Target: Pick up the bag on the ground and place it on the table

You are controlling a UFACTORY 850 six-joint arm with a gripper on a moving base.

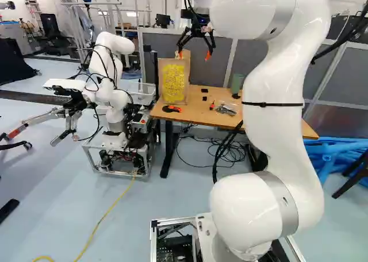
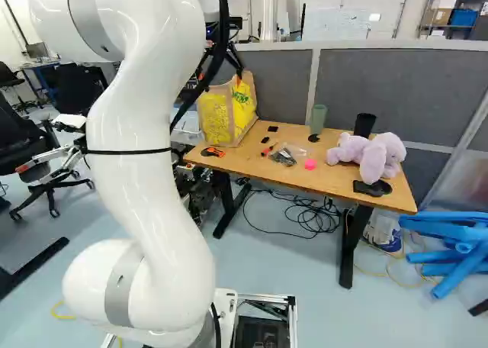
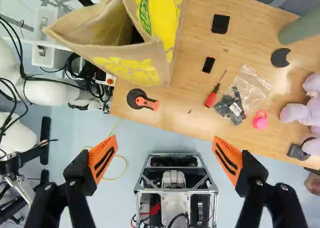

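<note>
See another robot [image 1: 115,72] just beyond the left edge of the table [image 3: 180,98]. Find the yellow-printed tote bag [image 1: 173,84] upright on the table's left end, with its top open. Notice the rotary cutter [image 3: 148,103] close to the near left corner. Hold the gripper [image 1: 194,54] released, fingers spread wide, high up, with the tote bag ahead in the wrist view. Farther right, meet a screwdriver [image 3: 212,98], a clear plastic pouch [image 3: 254,88], a green tumbler [image 2: 318,120] by the far edge, then, at the right end, a lilac plush toy [image 2: 374,159].
</note>
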